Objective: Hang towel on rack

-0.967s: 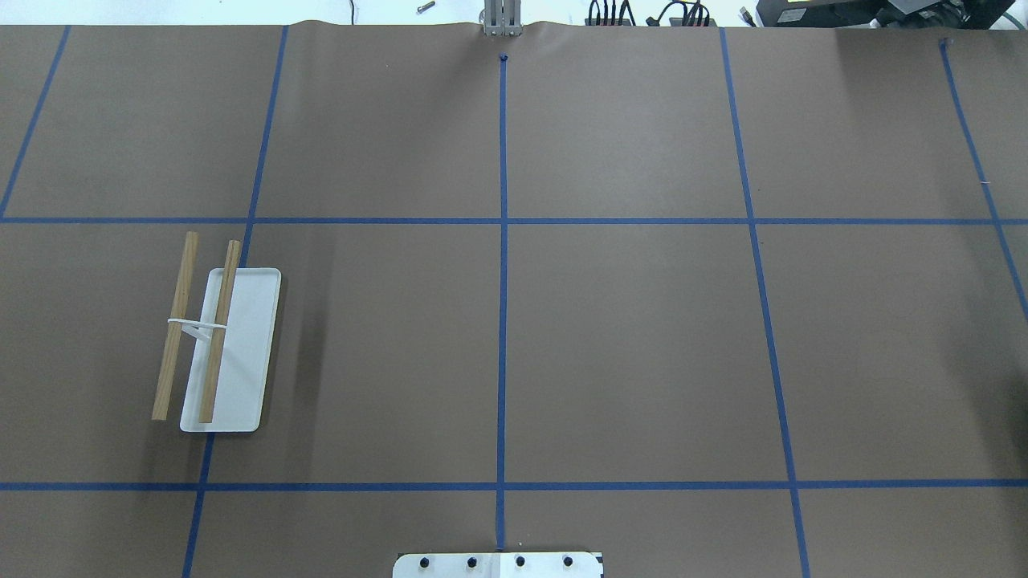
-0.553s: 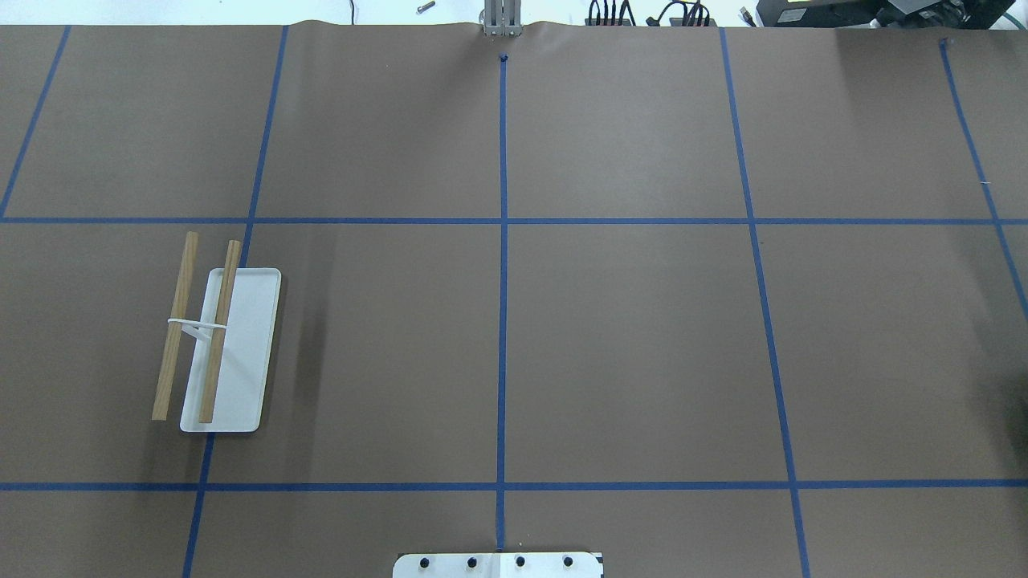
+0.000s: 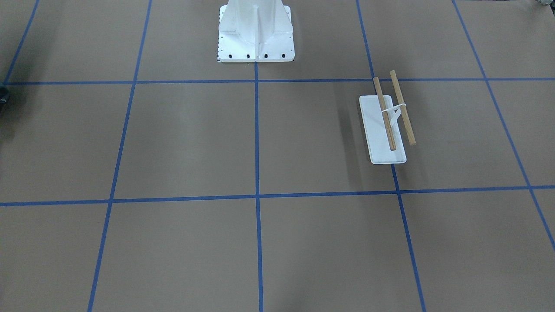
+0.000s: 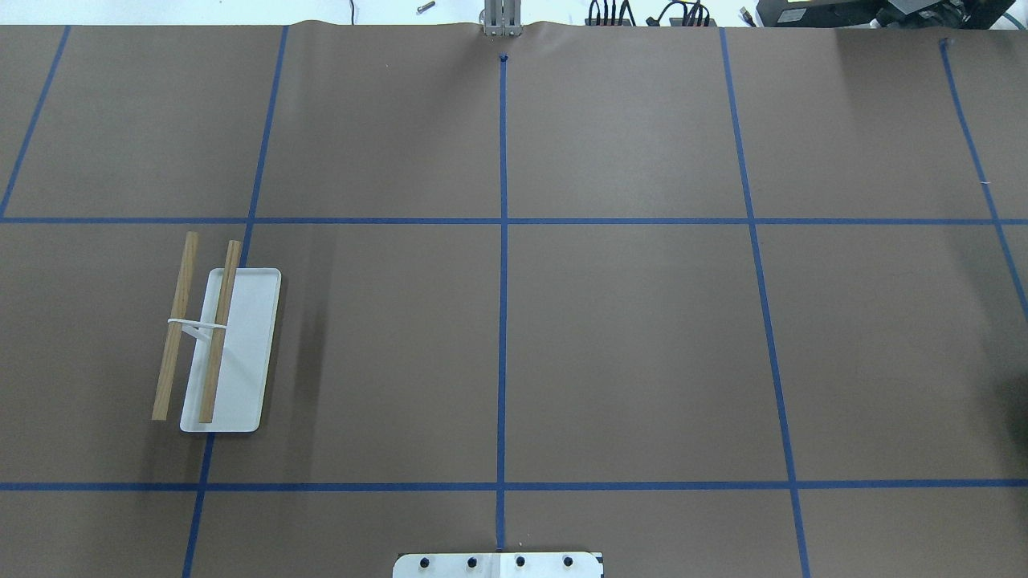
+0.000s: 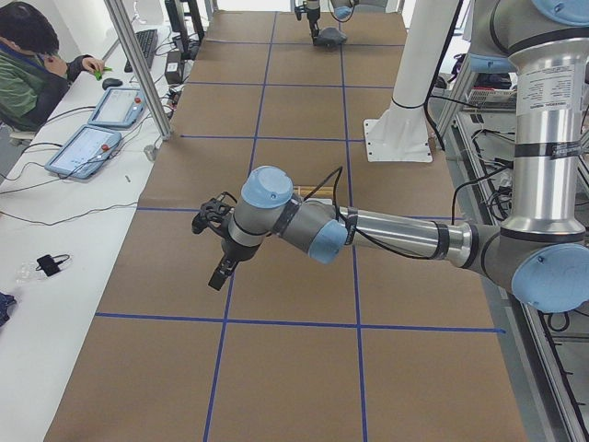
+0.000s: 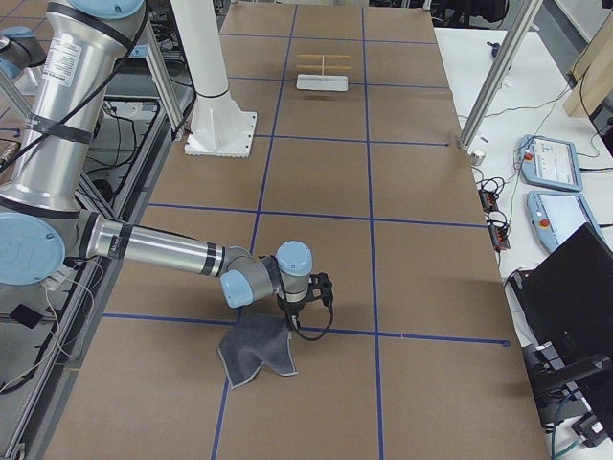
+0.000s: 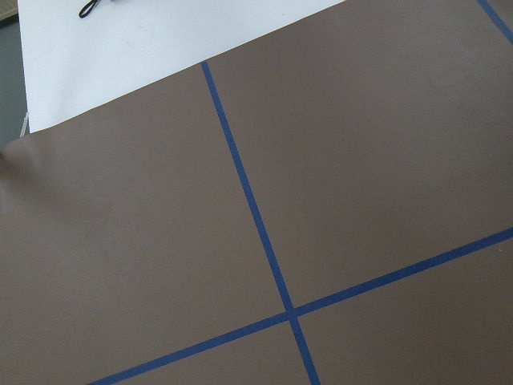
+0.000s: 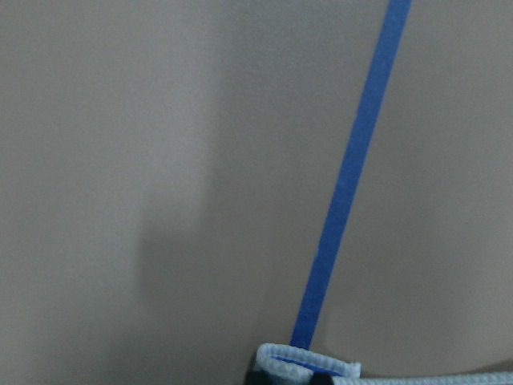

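Note:
The rack (image 4: 217, 337) is a white tray base with two wooden rails, standing on my left half of the table; it also shows in the front view (image 3: 387, 123) and far off in the right side view (image 6: 321, 72). The towel (image 6: 257, 351) is a dark grey cloth lying crumpled on the table far to my right. My right gripper (image 6: 293, 324) is low at its upper corner. The right wrist view shows the towel's pale stitched edge (image 8: 309, 369) folded and close, blue inside, as if pinched. My left gripper (image 5: 219, 274) hangs above the table; I cannot tell whether it is open.
The robot's white pedestal (image 3: 256, 39) stands at the middle of the near edge. An operator (image 5: 32, 55) sits beside control tablets (image 5: 92, 138) past the table's far edge. An aluminium post (image 6: 488, 86) and a laptop (image 6: 575, 287) stand there too.
The rack has not moved. A dark shadow at the right edge of the overhead view has grown slightly.

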